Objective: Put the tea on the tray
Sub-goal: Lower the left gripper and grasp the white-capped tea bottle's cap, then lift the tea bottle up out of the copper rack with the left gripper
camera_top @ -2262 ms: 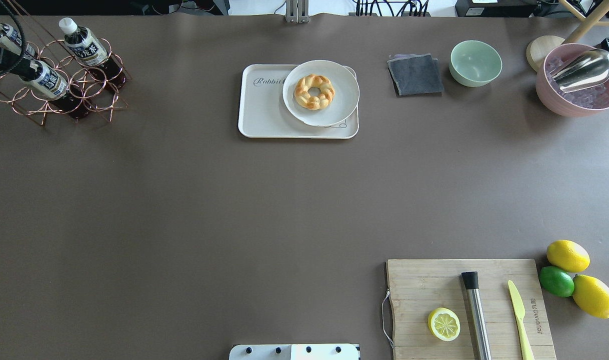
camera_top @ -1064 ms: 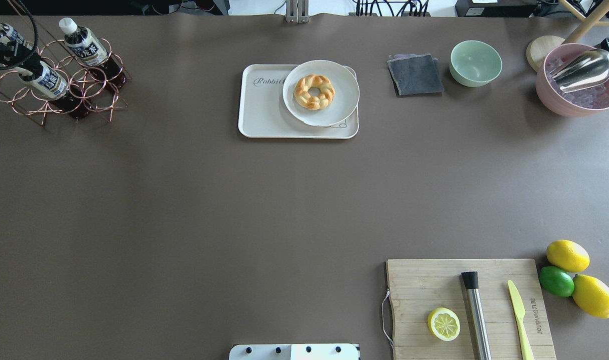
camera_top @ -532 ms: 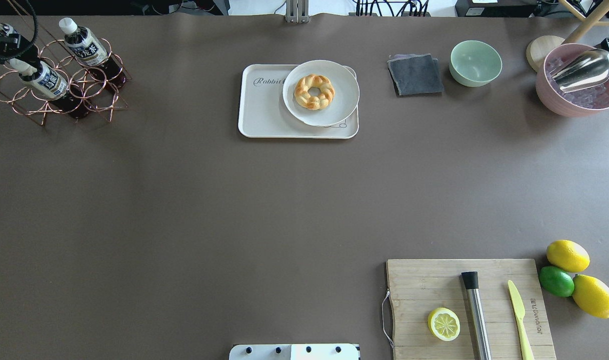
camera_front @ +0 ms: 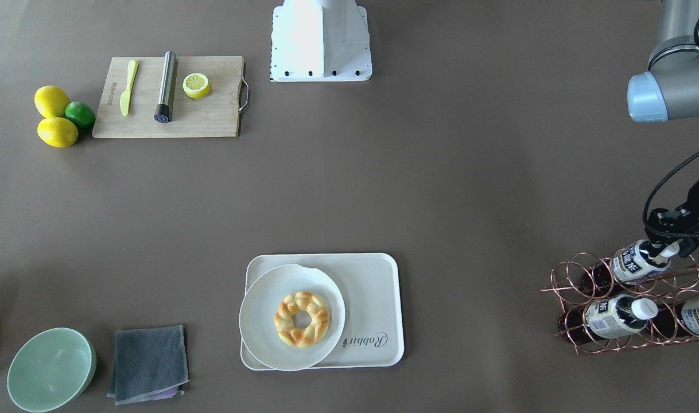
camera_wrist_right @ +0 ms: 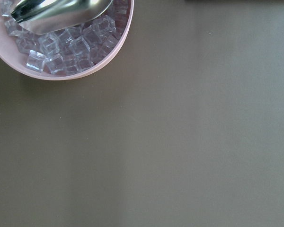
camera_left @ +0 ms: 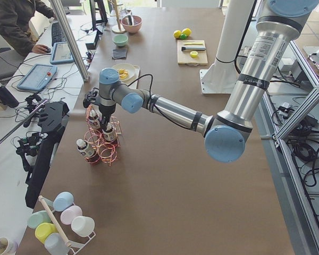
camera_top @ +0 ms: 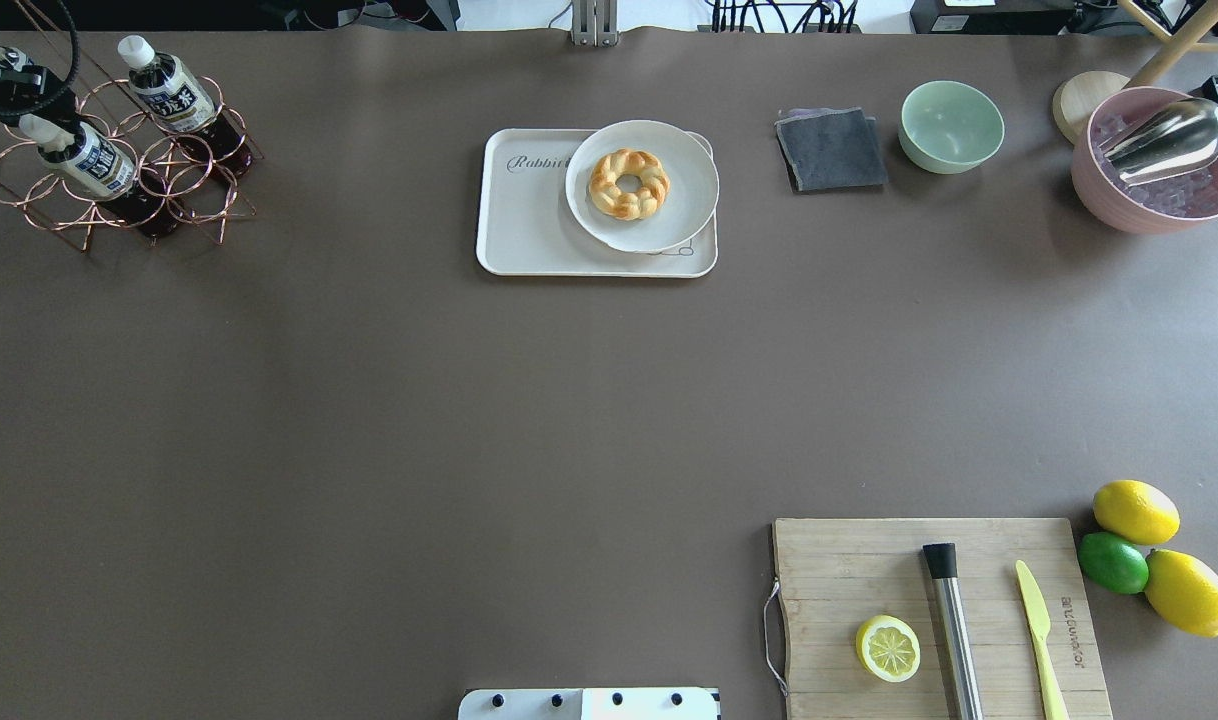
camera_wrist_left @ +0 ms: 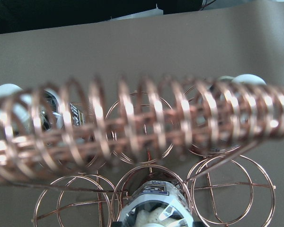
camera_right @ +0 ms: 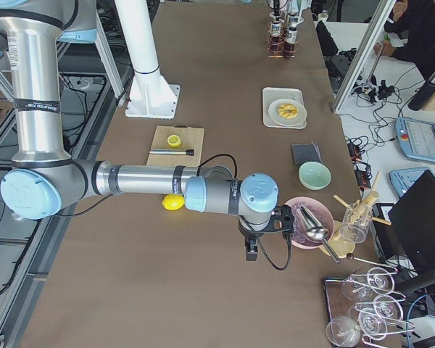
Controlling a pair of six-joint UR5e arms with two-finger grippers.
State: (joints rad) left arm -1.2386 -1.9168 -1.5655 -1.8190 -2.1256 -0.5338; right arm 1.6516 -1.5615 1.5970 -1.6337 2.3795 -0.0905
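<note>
Three tea bottles lie tilted in a copper wire rack (camera_top: 184, 165) at the table's far left. My left gripper (camera_top: 14, 95) is closing around the white cap of the nearest tea bottle (camera_top: 89, 160). In the front view the gripper (camera_front: 674, 235) stands just above that bottle (camera_front: 633, 265) with its fingers spread wider than the cap. The left wrist view looks down the bottle (camera_wrist_left: 154, 210). The cream tray (camera_top: 529, 220) lies at the far middle. My right gripper (camera_right: 251, 250) shows only in the right side view, so I cannot tell its state.
A white plate (camera_top: 659, 225) with a doughnut (camera_top: 628, 183) covers the tray's right half. A grey cloth (camera_top: 831, 150), a green bowl (camera_top: 951, 125) and a pink ice bowl (camera_top: 1089, 170) stand to the right. A cutting board (camera_top: 849, 570) lies near right.
My left gripper has come down to the near bottle's white cap and is closing on it. The bottle stays in the rack.
</note>
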